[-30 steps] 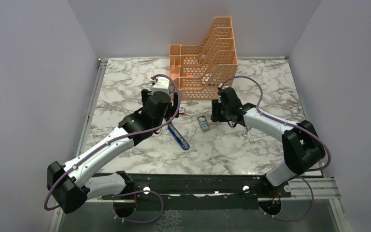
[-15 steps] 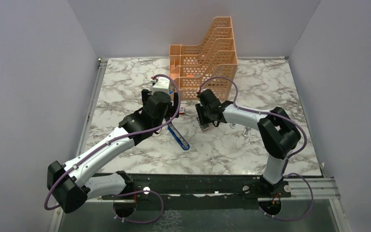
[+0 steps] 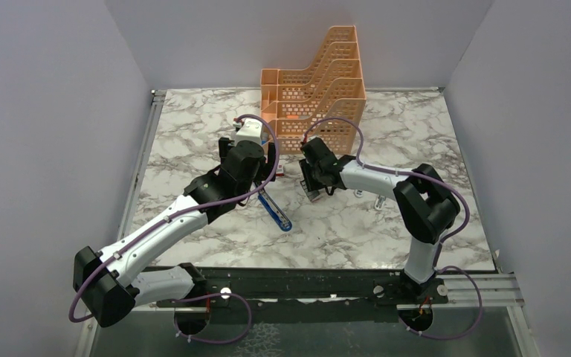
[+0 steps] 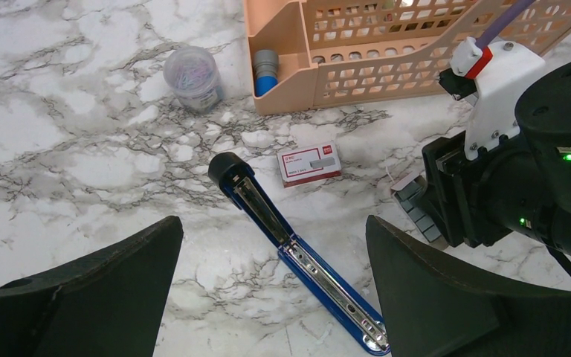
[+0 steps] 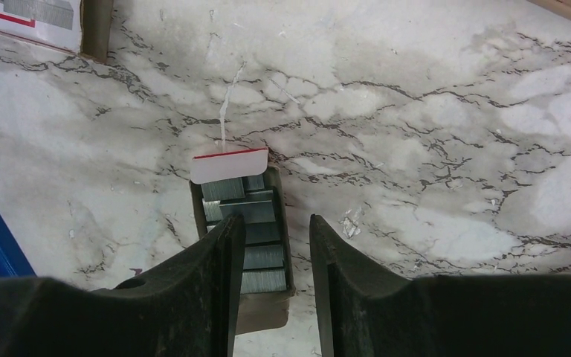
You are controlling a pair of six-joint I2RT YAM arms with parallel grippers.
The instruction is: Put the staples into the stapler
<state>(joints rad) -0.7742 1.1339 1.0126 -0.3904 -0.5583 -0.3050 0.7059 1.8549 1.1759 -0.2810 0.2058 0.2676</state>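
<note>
A marble table [image 3: 193, 134] carries an orange slotted file rack [image 3: 320, 82] at its far side. The rack shows no readable lettering.

The left gripper [image 4: 271, 245] hangs above the table with its fingers [image 4: 82, 297] spread wide, holding and touching nothing. The right gripper [image 5: 275, 219] is down at the near end of the staples [image 5: 256, 212]. Its fingers [image 5: 156, 305] stand a narrow gap apart with staple strips showing in the gap. One finger overlaps the tray's side wall, and I cannot tell whether the fingers actually pinch anything.

The stapler [image 4: 291, 249] lies swung open flat on the marble in front of the rack, below the left gripper. Its black-tipped arm points toward the rack and its metal channel faces up.

A clear tub of coloured paper clips [image 4: 192, 74] stands beside the rack's end.

The red-and-white staple box [image 4: 309, 163] lies just beyond the stapler, apart from it. Its print is too small to read.

The staples sit in their dark tray near the box, on the side away from the stapler. A white flap with a red edge [image 5: 229, 165] stands up at the tray's far end, with no writing on it.
</note>
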